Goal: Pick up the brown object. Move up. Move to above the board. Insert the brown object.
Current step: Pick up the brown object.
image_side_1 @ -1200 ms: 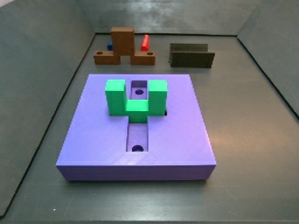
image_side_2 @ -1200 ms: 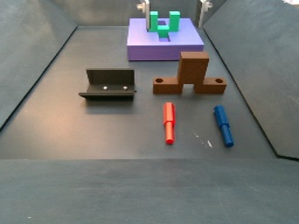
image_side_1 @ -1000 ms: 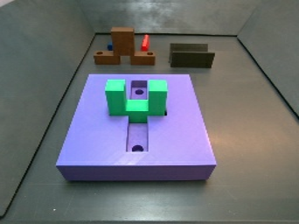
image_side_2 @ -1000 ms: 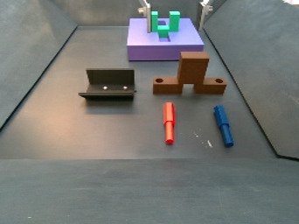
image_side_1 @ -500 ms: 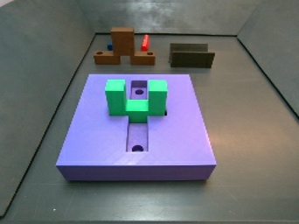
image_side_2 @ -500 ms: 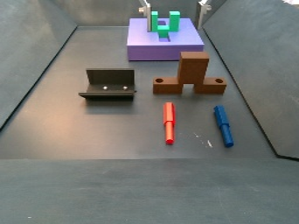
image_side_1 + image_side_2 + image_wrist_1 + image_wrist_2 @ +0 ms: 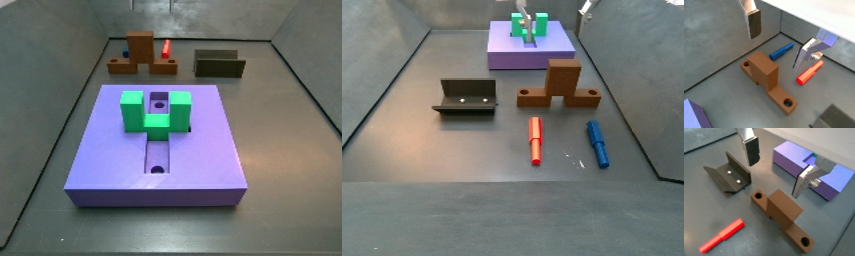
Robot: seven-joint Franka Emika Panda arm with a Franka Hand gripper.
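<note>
In a side view the nearest things on the dark floor are a red peg (image 7: 535, 139) and a blue peg (image 7: 596, 143), lying well apart and roughly parallel. Beyond them stands the brown object (image 7: 559, 86), upright on the floor, a tall block with a holed foot on each side. Level with it, off to one side, sits the fixture (image 7: 465, 97). Farthest back is the purple board (image 7: 531, 48) carrying a green U-shaped block (image 7: 532, 26).

In both wrist views the gripper (image 7: 779, 39) hangs above the brown object (image 7: 767, 75), clear of it. Its fingers (image 7: 750, 150) are spread wide with nothing between them; the piece below is untouched. In a wrist view the board (image 7: 808, 166) lies just past the gripper (image 7: 775, 168), and the fixture (image 7: 729, 173) lies beside the brown object (image 7: 784, 210).
</note>
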